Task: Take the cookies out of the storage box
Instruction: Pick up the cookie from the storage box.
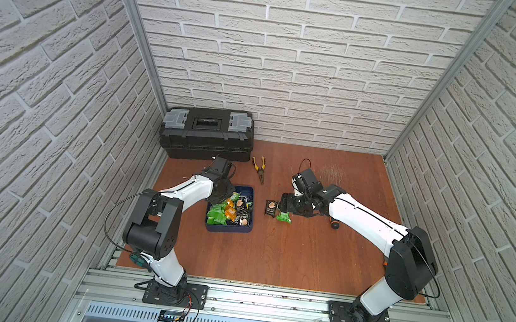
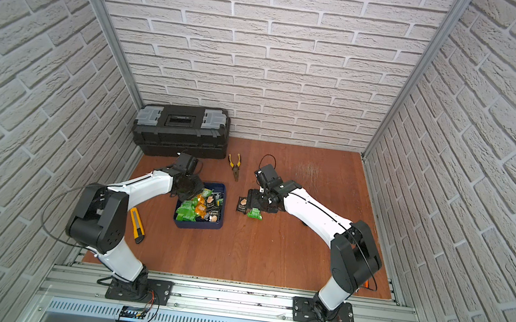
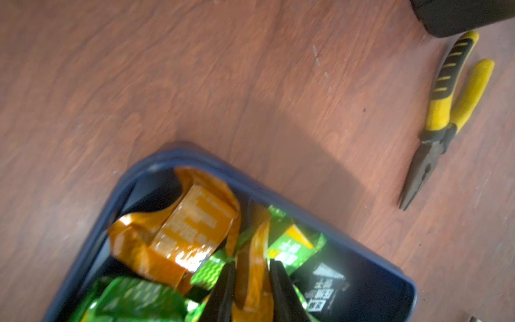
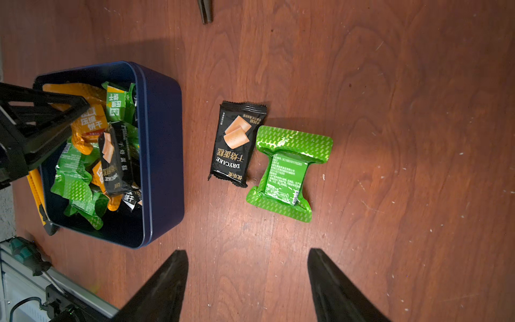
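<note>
In a top view, find the storage box (image 1: 229,230) just left of centre on the desk (image 1: 288,261), heaped with cookies (image 1: 227,213); see the left end effector (image 1: 219,201) dipped into its upper left corner, directly over the pile, so plainly the nearer of the two; see the right end effector (image 1: 283,205) right of the box, well clear of its wall, over a black packet (image 1: 271,208) and a green packet (image 1: 284,217) lying side by side on the desk, already out. From the left wrist, note an orange packet (image 3: 252,259) standing on edge between the fingers (image 3: 221,295), long axis running out along them, both faces touched and seemingly clamped, though blurred; judge a straight lift, up past the low rim, as the way out. From the right wrist, note jaws spread wide with only bare desk between them, nothing held; beyond the fingertips (image 4: 172,273), the black and green packets, touching along one edge; further off to one side, the box, with the left end effector reaching into it.
</note>
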Robot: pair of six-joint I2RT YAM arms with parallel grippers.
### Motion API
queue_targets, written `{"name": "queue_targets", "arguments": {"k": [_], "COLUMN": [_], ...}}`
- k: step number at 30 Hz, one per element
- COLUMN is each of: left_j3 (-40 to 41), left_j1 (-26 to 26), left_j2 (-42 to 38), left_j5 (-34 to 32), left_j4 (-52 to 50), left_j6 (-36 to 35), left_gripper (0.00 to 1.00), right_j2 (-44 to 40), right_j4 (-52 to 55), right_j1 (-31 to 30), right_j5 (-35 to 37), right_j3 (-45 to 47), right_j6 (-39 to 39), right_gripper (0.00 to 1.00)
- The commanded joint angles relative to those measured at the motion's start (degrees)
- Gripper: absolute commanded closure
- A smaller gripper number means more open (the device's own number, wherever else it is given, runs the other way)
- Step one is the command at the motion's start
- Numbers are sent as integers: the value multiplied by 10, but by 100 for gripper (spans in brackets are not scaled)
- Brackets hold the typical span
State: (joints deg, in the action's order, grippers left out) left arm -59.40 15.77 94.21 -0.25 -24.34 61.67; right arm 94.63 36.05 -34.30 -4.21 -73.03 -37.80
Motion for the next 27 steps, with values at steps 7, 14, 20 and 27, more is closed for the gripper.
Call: {"name": "queue_targets", "arguments": {"k": [7, 14, 20, 27], "left_j3": [13, 14, -31, -104], "left_j1": [7, 39, 119, 178], "left_j2": [-139, -118, -10, 92], "left_j5": [16, 144, 220, 232], "left_j4": [11, 146, 267, 317], "left_j6": [-59, -47, -18, 20], "left_gripper": [96, 99, 99, 98], "right_j2": [-34, -27, -78, -111], "right_j4": [-77, -101, -94, -88], "right_j1": [-2, 3, 43, 70], "right_j5": [-71, -110, -94, -128], "right_j3": [-8, -15, 35, 82], "right_j6": [-8, -13, -35, -20], "right_gripper": [28, 28, 27, 25]}}
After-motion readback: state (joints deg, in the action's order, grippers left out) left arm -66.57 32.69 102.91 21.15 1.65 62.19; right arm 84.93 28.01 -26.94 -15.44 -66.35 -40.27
